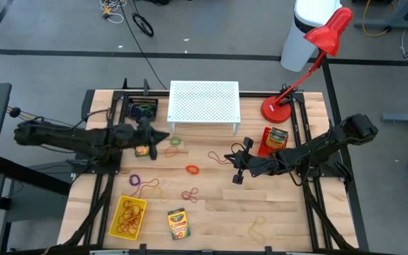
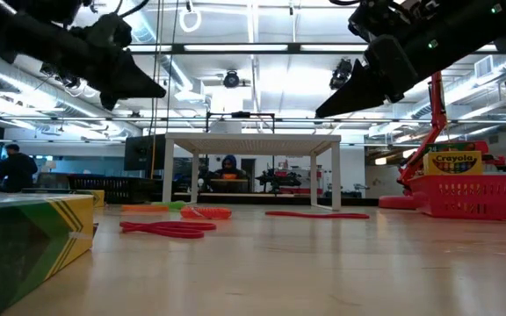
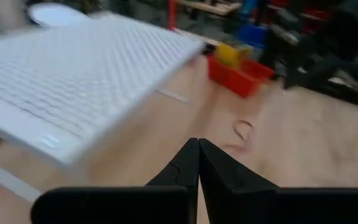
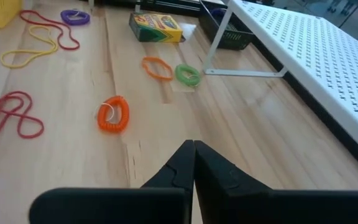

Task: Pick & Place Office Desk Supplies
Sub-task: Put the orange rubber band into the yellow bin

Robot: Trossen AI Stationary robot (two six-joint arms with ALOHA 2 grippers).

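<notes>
The left gripper (image 1: 163, 136) is hovering clenched and empty beside the stand's (image 1: 204, 101) front-left corner, a crayon box (image 1: 145, 149) lying just below it and a green loop (image 1: 175, 141) just ahead. The right gripper (image 1: 231, 159) is hanging clenched and empty too, an orange loop (image 4: 113, 114) lying ahead of its tips on the table (image 1: 282, 212), red bands (image 4: 8, 120) farther off.
</notes>
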